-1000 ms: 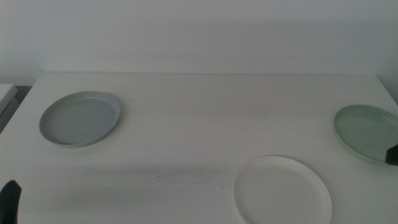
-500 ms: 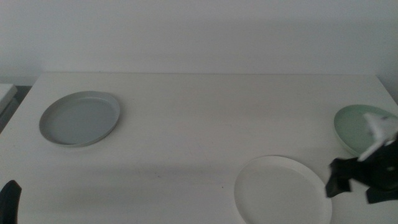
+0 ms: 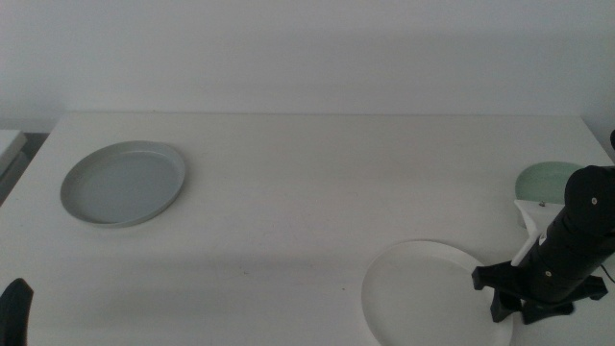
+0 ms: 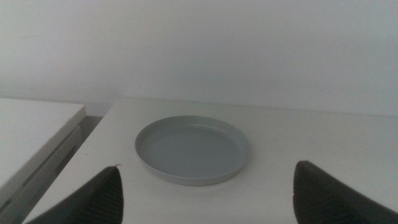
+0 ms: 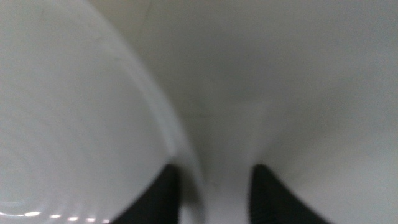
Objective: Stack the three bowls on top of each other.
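The white bowl [image 3: 423,293] lies at the table's front right. My right gripper [image 3: 502,292] is down at its right rim. In the right wrist view the gripper [image 5: 214,171] is closing, with the white bowl's rim [image 5: 180,143] between the jaws, close to one of them. The mint green bowl [image 3: 543,180] lies at the far right, largely hidden behind the right arm. The grey-blue bowl [image 3: 123,183] lies at the left and also shows in the left wrist view [image 4: 193,149]. My left gripper [image 3: 14,308] waits at the front left corner, open [image 4: 206,167] and empty.
A white wall rises behind the table's back edge. A lower white surface [image 4: 31,130] stands beyond the table's left edge [image 3: 29,163]. The bare tabletop [image 3: 307,192] stretches between the grey-blue bowl and the white bowl.
My right arm has come in from the right edge, moved left and down, and set its closing jaws at the white bowl's right rim. The bowls and the left arm have not moved.
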You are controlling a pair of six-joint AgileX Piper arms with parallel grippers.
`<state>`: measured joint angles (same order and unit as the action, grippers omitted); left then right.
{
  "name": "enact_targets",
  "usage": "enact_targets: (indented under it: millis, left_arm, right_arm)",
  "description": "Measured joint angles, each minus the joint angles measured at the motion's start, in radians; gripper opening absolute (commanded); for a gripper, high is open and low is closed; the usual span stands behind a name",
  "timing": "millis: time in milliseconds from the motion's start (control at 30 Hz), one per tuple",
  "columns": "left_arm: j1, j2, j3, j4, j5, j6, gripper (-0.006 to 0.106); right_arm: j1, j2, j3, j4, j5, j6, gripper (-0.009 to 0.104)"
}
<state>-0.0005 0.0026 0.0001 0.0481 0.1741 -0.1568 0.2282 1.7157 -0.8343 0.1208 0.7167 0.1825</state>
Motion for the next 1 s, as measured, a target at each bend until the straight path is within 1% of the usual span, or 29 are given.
enact_targets:
  millis: [67, 167, 300, 400, 567, 633, 700, 867, 1000]
  left_arm:
    - [0.0, 0.0, 0.0, 0.0, 0.0, 0.0, 0.094]
    - [0.0, 0.0, 0.0, 0.0, 0.0, 0.0, 0.094]
    - [0.0, 0.0, 0.0, 0.0, 0.0, 0.0, 0.094]
    - [0.0, 0.0, 0.0, 0.0, 0.0, 0.0, 0.094]
    - [0.0, 0.0, 0.0, 0.0, 0.0, 0.0, 0.094]
    - [0.0, 0.0, 0.0, 0.0, 0.0, 0.0, 0.094]
    - [0.0, 0.0, 0.0, 0.0, 0.0, 0.0, 0.094]
    - [0.0, 0.0, 0.0, 0.0, 0.0, 0.0, 0.094]
    - [0.0, 0.0, 0.0, 0.0, 0.0, 0.0, 0.094]
  right_arm:
    - [0.0, 0.0, 0.0, 0.015, -0.008, 0.002, 0.011]
    - [0.0, 0.004, -0.002, 0.048, -0.019, 0.004, -0.003]
    - [0.0, 0.002, -0.017, 0.049, 0.002, 0.01, -0.003]
    - [0.0, 0.004, -0.069, 0.031, 0.068, 0.01, -0.003]
    - [0.011, 0.014, -0.267, 0.008, 0.168, 0.01, -0.003]
    - [0.015, 0.036, -0.367, 0.009, 0.198, 0.008, -0.003]
    - [0.019, 0.072, -0.457, 0.026, 0.228, -0.008, -0.003]
    - [0.025, 0.201, -0.645, 0.112, 0.272, -0.06, -0.003]
    - [0.049, 0.304, -0.753, 0.134, 0.306, -0.066, -0.003]
